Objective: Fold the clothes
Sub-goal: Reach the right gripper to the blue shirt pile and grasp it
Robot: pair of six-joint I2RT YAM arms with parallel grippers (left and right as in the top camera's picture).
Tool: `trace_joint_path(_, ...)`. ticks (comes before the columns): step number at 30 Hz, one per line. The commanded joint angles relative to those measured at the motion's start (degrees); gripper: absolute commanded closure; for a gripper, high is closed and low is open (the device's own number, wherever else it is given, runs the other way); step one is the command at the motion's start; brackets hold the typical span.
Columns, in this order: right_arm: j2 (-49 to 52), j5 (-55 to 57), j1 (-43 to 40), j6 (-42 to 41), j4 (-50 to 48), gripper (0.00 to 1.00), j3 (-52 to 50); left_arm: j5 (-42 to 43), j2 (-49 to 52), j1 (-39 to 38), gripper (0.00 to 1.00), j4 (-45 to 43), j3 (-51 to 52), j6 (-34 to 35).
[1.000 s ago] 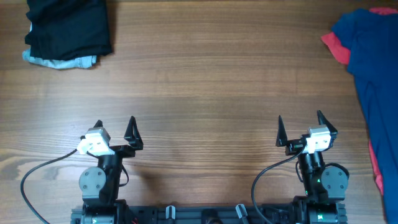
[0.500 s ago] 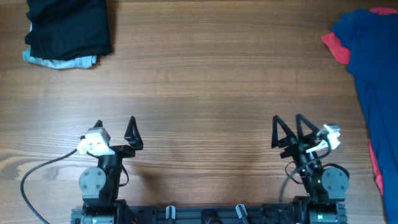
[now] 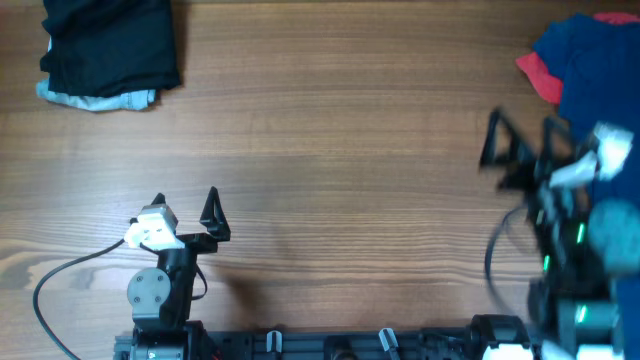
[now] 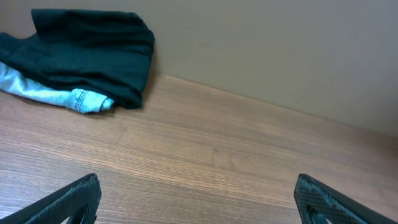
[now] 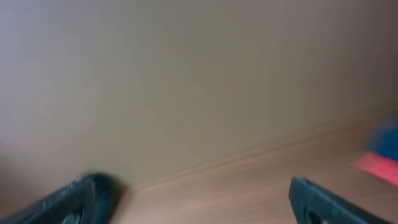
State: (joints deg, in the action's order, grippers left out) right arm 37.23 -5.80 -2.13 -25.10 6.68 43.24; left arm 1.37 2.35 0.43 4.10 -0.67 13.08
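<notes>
No fold is being made yet. The deep-blue shirt [image 3: 600, 60] is being left crumpled over the red shirt [image 3: 538, 72] at the table's [image 3: 330, 130] right edge. The black piece [image 3: 110, 45] and pale-blue piece [image 3: 100, 98], seemingly already folded, are being kept stacked at the far left. The left gripper [image 3: 184, 195] and right gripper [image 3: 520, 122] are being held wide apart, empty.

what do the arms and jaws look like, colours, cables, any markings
Both are black, with pointed triangular jaws and a white wrist camera. The left arm has a round grey joint and a looping black cable; the blurred right arm shows green lights.
</notes>
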Motion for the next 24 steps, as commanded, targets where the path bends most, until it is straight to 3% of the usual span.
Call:
trace_joint_path(1,26.47,13.9,-4.0,10.16,12.28,0.0,23.67,0.46,-0.35,-0.28,0.0,0.22,0.35,-1.07)
trace_joint_path(5,55.89,13.94,-10.64,10.08,33.64,0.0,51.93,0.46,-0.35,-0.28,0.0,0.22,0.35,-1.09)
trace_joint_path(6,60.96,13.94,-11.5,10.64,34.97,0.0,56.46,0.46,-0.35,-0.28,0.0,0.24,0.35,-1.07)
trace_joint_path(10,70.42,14.91,-13.42,22.71,25.66,0.0,57.66,0.46,-0.35,-0.28,0.0,0.22,0.35,-1.07)
trace_joint_path(16,87.12,33.24,-14.47,31.61,16.81,0.0,57.66,0.46,-0.35,-0.28,0.0,0.22,0.35,-1.07)
trace_joint_path(18,91.54,37.9,-14.53,34.21,13.84,0.01,57.66,0.46,-0.35,-0.28,0.0,0.22,0.35,-1.07)
trace_joint_path(24,95.41,37.92,-15.82,35.12,10.12,0.07,57.64,0.46,-0.35,-0.28,0.0,0.22,0.35,-1.07)
